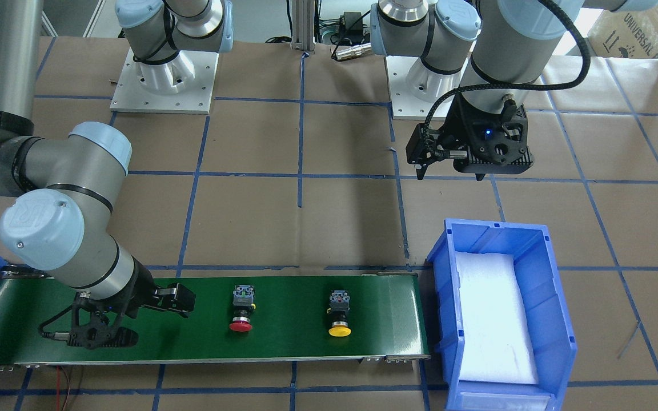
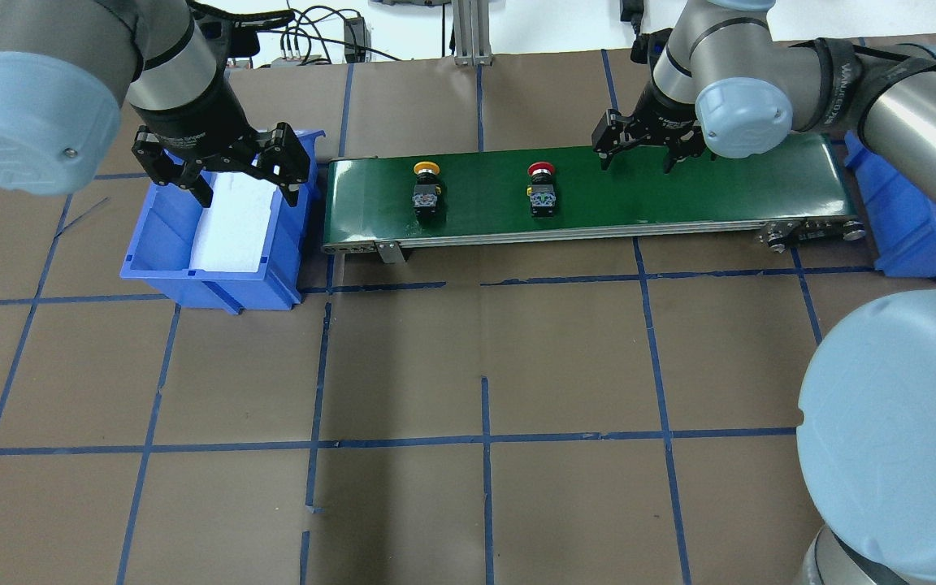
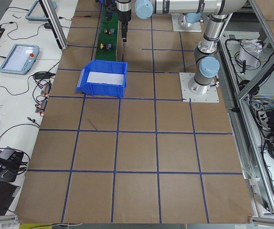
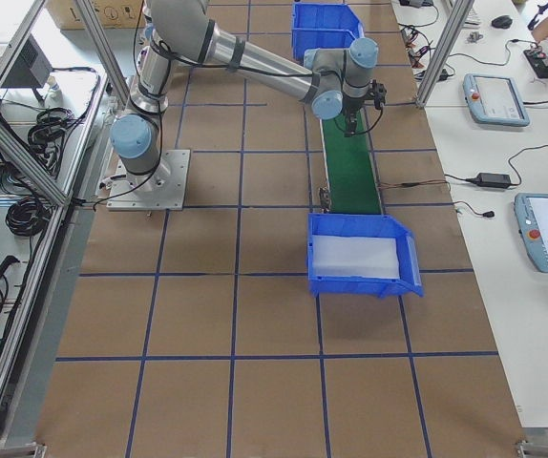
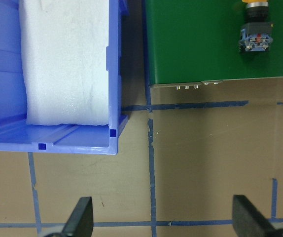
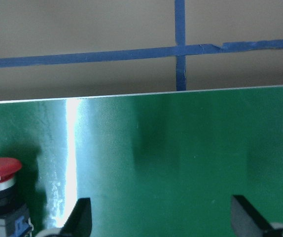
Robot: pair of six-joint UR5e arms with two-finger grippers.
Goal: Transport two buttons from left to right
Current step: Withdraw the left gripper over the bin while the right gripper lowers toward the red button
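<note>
right gripper (image 4: 350, 127) above green belt (image 4: 354, 186) | blue bin (image 4: 362, 284) at belt's near end

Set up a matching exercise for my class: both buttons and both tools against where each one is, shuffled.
Column one: 1 red button; 2 yellow button; 3 left tool; 4 right tool.
Column two: A open, over the green belt; B on the belt, nearer the foam-lined bin; C open, off the belt, beside the bin; D on the belt, nearer the right tool.
Pairs: 1-D; 2-B; 3-C; 4-A.

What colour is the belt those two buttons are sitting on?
Dark green. The belt shows best in the overhead view.
</note>
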